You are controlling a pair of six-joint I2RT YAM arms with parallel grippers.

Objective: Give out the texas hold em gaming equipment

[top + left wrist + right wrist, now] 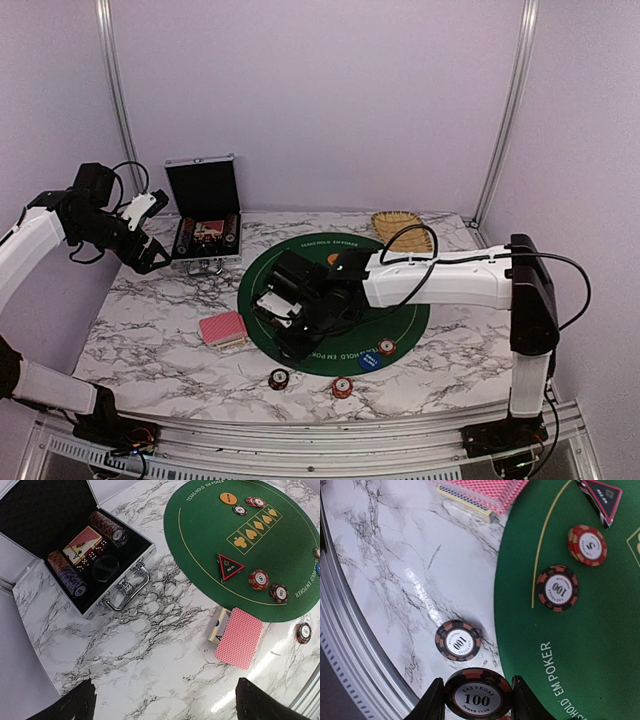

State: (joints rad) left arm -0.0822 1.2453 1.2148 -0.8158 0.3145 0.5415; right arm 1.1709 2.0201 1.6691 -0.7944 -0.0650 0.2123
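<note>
My right gripper (478, 701) is shut on a dark-and-red "100" poker chip (478, 694), held above the marble by the green mat's (580, 645) near-left edge; it also shows in the top view (288, 325). Another 100 chip (458, 640) lies on the marble just ahead. On the mat lie a 100 chip (557, 588), a red chip (587, 545) and the black triangular marker (602, 495). The red-backed cards (240, 637) lie on the marble left of the mat. An orange disc (228, 498) sits on the mat's far side. My left gripper (165, 707) is open and empty, high above the marble.
The open silver case (75, 545) with chip rolls and a card box stands at the back left. The tan woven tray (402, 228) is at the back right. A blue disc (371, 359) and two chips (342, 387) lie near the front edge.
</note>
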